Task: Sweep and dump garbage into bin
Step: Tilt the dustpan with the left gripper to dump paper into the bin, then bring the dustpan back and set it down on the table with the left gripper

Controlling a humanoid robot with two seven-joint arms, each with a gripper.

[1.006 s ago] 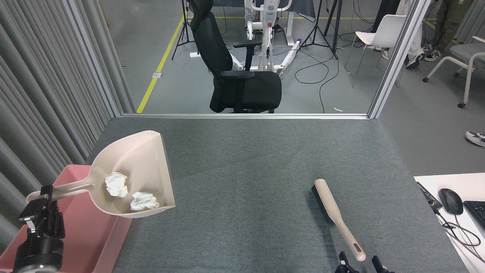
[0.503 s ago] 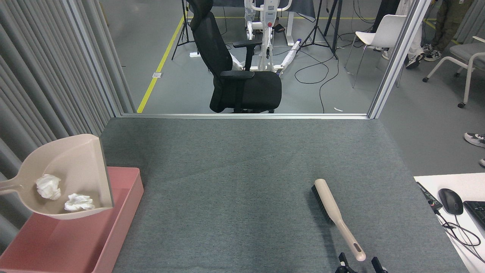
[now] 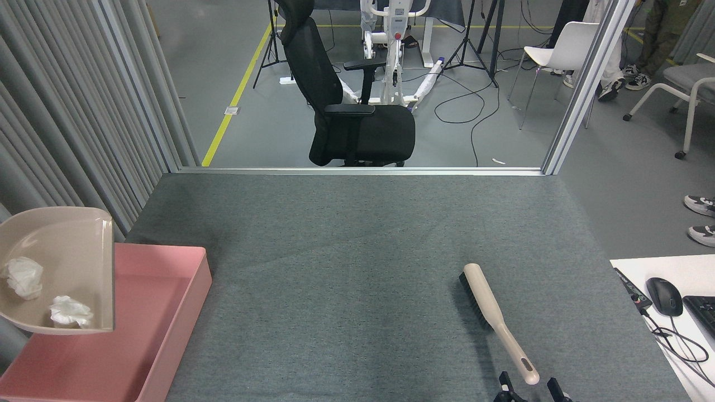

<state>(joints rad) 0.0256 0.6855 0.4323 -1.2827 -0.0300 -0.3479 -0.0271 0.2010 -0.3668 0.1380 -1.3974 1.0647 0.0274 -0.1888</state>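
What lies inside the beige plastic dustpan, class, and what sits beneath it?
Inside the beige plastic dustpan lie two crumpled white tissue wads. Beneath it sits the shallow pink plastic tray; the dustpan hides the tray's left part, and its handle is out of frame.

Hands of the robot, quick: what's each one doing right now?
Left hand: out of view; the dustpan with both paper wads hangs over the pink bin.
Right hand: open, holding nothing, by the brush handle.

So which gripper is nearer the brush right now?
Right. The right gripper sits at the bottom edge, its fingertips either side of the brush handle end. The left gripper is out of view, off the left edge.
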